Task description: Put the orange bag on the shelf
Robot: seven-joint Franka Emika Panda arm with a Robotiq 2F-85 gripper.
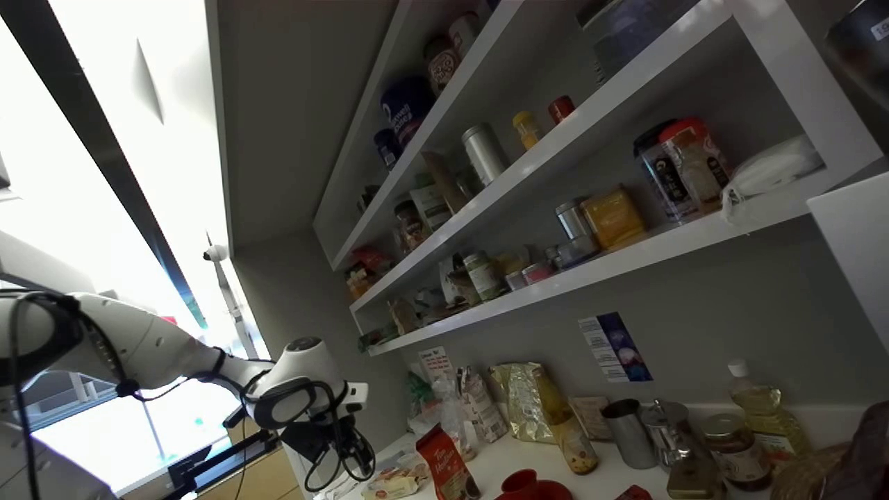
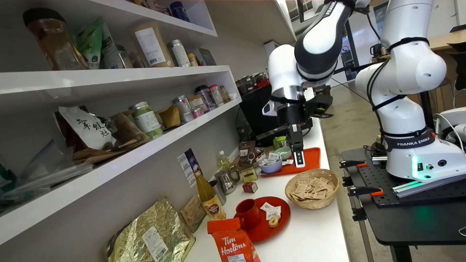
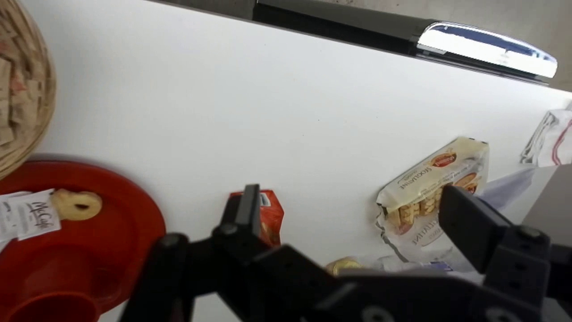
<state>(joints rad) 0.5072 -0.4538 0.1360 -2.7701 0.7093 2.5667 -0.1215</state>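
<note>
The orange bag, a red-orange packet with white print, stands upright on the white counter in both exterior views [image 1: 448, 462] [image 2: 233, 244]. In the wrist view its top [image 3: 272, 217] shows below the left finger, which hides part of it. My gripper [image 3: 353, 201] is open with nothing between its fingers. It hangs above the counter, apart from the bag; it also shows in both exterior views [image 1: 361, 455] [image 2: 297, 154]. The shelf, the lowest long white board on the wall, runs above the counter in both exterior views [image 1: 611, 269] [image 2: 145, 157] and bears jars and packets.
A red plate [image 2: 282, 227] with a red mug [image 2: 248, 214] stands beside the bag. A bottle [image 2: 209, 198] and a gold bag [image 2: 154, 236] stand near the wall. A basket [image 2: 333, 194] sits by the counter edge. A pastry packet [image 3: 429, 197] lies under the right finger.
</note>
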